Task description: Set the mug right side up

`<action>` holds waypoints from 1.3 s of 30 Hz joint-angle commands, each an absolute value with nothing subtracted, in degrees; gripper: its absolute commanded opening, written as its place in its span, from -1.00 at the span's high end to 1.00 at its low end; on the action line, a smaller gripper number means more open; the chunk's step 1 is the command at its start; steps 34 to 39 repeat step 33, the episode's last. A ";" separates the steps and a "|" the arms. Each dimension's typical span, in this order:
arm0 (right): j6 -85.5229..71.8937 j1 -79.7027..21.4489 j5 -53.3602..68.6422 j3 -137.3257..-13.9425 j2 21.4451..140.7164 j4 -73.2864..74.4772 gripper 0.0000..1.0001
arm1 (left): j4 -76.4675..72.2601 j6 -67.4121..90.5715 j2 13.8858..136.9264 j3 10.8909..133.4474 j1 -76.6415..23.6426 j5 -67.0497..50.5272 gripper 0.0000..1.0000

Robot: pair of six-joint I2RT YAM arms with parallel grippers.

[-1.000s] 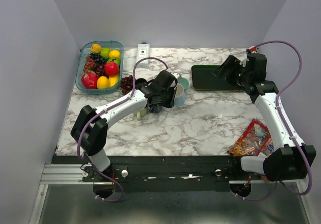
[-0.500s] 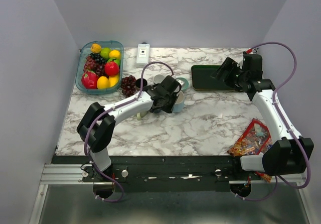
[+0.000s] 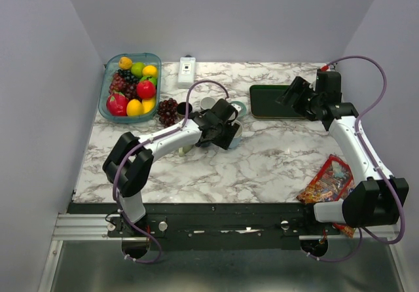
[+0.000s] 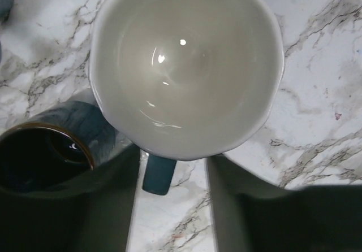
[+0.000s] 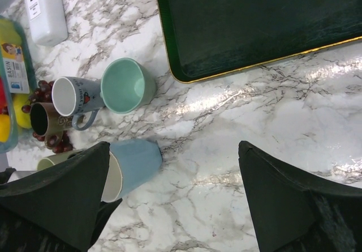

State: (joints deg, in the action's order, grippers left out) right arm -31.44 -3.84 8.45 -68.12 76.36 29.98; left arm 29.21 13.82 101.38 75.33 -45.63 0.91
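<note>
Mug [image 4: 186, 65], white inside, stands mouth-up on the marble table [image 4: 322, 111], close beside a dark mug [image 4: 39, 161]. Left gripper [image 4: 172, 156] has its fingers apart on either side of the mug's handle, not clamped. Right gripper [image 5: 175, 143] is spread wide, holding nothing, near a green tray [image 5: 254, 20].

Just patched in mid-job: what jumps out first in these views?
The blue mug, white inside, fills the left wrist view mouth-on, its handle inside the open left gripper. From above, a tray of bright fruit sits rear left and a dark green tray rear right.
</note>
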 commanded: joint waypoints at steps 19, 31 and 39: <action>-30.94 -3.96 -7.99 -72.95 68.65 31.29 -1.00 | 30.85 16.35 67.51 76.73 -41.93 23.98 -0.98; -31.82 -3.96 -6.15 -73.48 68.12 30.85 -1.00 | 31.90 15.55 59.76 75.85 -40.69 28.65 -0.98; -31.82 -4.04 -6.06 -73.30 68.29 30.85 -1.00 | 32.08 15.47 59.68 75.85 -40.61 28.30 -0.98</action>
